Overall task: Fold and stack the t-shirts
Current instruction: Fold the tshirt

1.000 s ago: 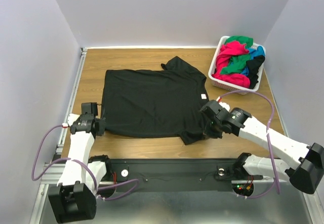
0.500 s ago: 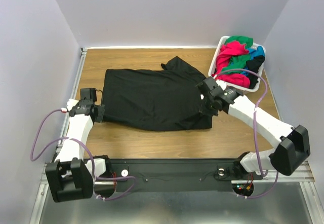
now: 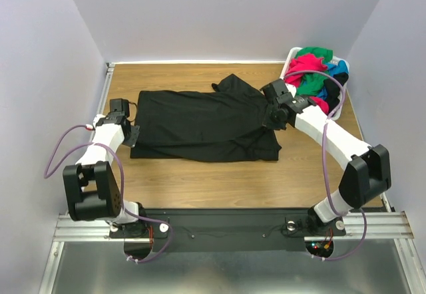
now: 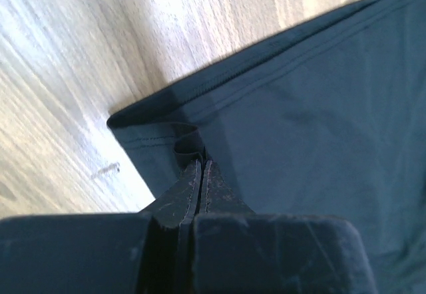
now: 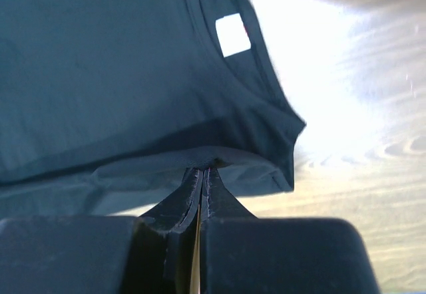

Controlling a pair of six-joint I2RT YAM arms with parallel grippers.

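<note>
The black t-shirt [image 3: 200,124] lies spread across the middle of the wooden surface [image 3: 200,181], its near edge doubled up where both claws grip it. The left claw [image 4: 200,164] is pinched tight on the hem corner [image 4: 133,124] at the shirt's left end. The right claw [image 5: 203,171] is clamped on a fold of cloth at the collar end, near the white neck label [image 5: 233,34]. The other shirts [image 3: 313,74], red, green and blue, sit heaped in the white basket [image 3: 291,56] at the far right corner.

To my eye the fold is only half made. Each pinch is thin, so cloth could slip out and the edge drop short. If one claw travels further than the other, the fold skews. The far sleeve [image 3: 229,84] looks rumpled and may get trapped inside.
</note>
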